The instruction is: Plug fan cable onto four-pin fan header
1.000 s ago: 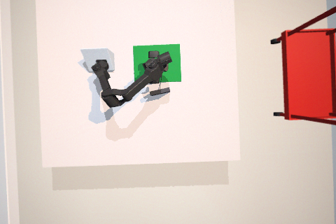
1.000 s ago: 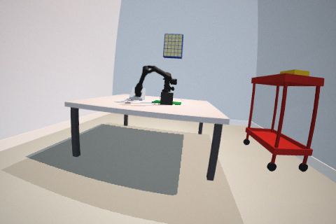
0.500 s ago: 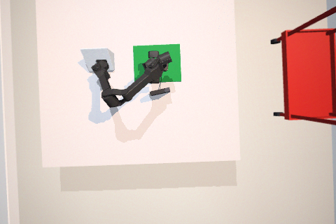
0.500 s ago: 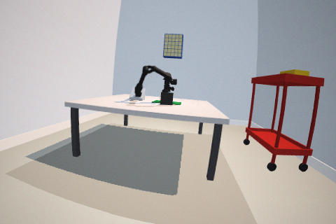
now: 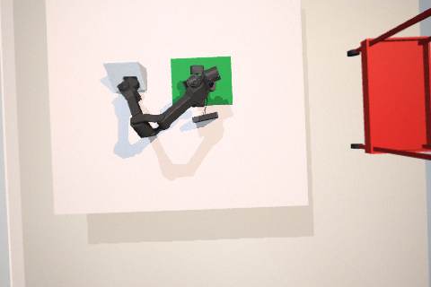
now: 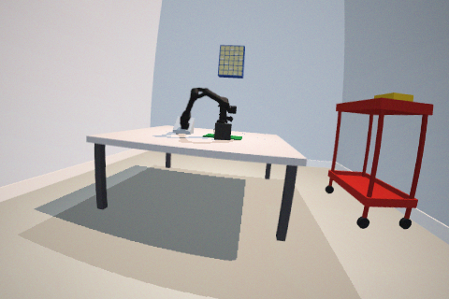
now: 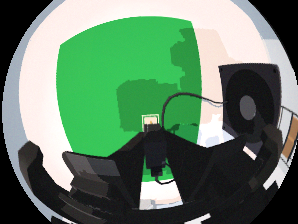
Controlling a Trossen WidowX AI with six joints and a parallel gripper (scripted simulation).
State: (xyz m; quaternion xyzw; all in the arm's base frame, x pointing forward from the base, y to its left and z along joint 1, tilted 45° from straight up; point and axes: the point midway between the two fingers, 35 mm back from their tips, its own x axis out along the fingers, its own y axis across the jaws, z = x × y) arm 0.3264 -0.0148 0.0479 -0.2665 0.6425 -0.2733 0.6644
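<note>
The green board [image 5: 180, 65] [image 6: 238, 138] [image 7: 100, 60] lies flat on the table. The small pale fan header [image 7: 150, 120] stands on it in the wrist view, its near side hidden by the plug and fingertips. My gripper [image 5: 197, 84] [image 7: 155, 142] is over the board, shut on the black cable plug [image 7: 155, 153]. The plug's far end overlaps the header's near edge in the wrist view; I cannot tell whether it is seated in it. The black fan [image 5: 205, 117] [image 6: 223, 131] [image 7: 247, 85] stands beside the board. Its thin cable [image 7: 182, 93] arcs over the board's edge.
The arm's pale grey base block [image 5: 121, 72] is left of the board in the top view. The white table [image 5: 251, 166] [image 6: 196, 149] carries everything. A red cart [image 5: 395, 94] [image 6: 383, 106] with a yellow item [image 6: 394, 97] stands away on the right.
</note>
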